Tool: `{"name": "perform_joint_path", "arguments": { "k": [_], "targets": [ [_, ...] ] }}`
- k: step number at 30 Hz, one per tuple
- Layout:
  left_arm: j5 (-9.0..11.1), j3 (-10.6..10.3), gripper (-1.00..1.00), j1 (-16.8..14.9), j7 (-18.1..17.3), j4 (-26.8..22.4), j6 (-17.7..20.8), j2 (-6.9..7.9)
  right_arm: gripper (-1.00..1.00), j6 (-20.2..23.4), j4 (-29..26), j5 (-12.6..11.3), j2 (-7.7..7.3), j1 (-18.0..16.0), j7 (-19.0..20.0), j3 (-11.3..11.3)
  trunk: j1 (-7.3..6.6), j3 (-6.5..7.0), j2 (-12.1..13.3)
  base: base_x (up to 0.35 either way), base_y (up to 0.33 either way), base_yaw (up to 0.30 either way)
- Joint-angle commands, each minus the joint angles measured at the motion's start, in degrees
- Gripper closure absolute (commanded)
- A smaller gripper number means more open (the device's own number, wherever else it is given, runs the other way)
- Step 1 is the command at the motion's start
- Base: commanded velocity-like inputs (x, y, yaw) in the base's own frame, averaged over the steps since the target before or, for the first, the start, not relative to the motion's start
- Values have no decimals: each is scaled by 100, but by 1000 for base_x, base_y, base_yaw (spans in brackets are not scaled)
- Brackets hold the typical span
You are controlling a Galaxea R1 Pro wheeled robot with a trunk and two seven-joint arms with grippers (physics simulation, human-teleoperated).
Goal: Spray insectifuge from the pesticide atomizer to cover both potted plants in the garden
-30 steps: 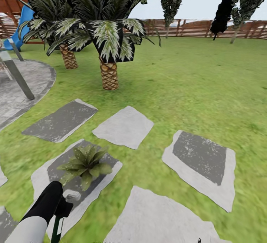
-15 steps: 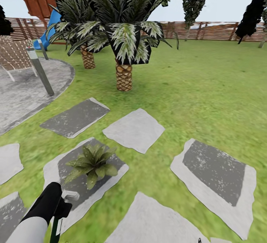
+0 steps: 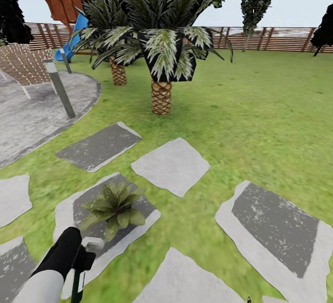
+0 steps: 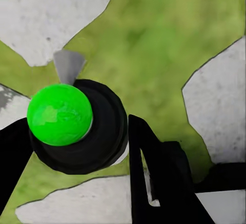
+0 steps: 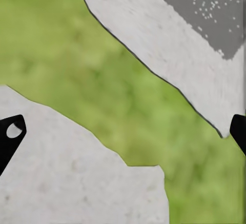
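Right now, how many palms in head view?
2. The near palm stands on the lawn beyond the stepping stones; the far palm is behind it, beside the patio. Others may be hidden.

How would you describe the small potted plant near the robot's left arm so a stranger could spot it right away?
Start at the big palm with the scaly trunk, then come toward the robot across the lawn to the stepping stones. The potted plant sits on the stone with the dark grey middle, just beyond the left gripper holding the pesticide atomizer. It is a low rosette of broad pointed leaves, unlike the tall palms.
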Motion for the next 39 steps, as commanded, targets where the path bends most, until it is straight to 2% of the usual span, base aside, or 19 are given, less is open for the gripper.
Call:
{"name": "perform_joint_path", "arguments": {
  "k": [1, 5, 11, 25, 32, 39],
  "targets": [
    [-41, 16, 100, -6, -58, -8, -10, -2, -100, -16, 10, 60, 1, -5, -21, -33, 1, -5, -2, 222, -210, 1],
    [3, 22, 100, -4, -51, -4, -245, -1, -100, -17, 10, 60, 1, -6, -21, -33, 1, -5, -2, 232, -202, 0],
    [8, 31, 100, -7, -50, 0, -298, -1, -100, -16, 10, 60, 1, -6, -29, -33, 1, -5, -2, 240, -196, 18],
    [8, 69, 100, -5, -49, -41, -292, 13, -100, -17, 10, 60, 10, -6, -30, -33, 1, -5, -2, 42, -253, 256],
    [8, 87, 100, -6, -49, -81, -299, 13, -100, -17, 10, 60, 10, -7, -30, -33, 1, -5, -2, 73, -88, 56],
    [0, 57, 100, -5, -49, -79, -300, 16, -100, -17, 10, 60, 18, -7, -30, -33, 1, -5, -2, 68, -19, 241]
  ]
}}
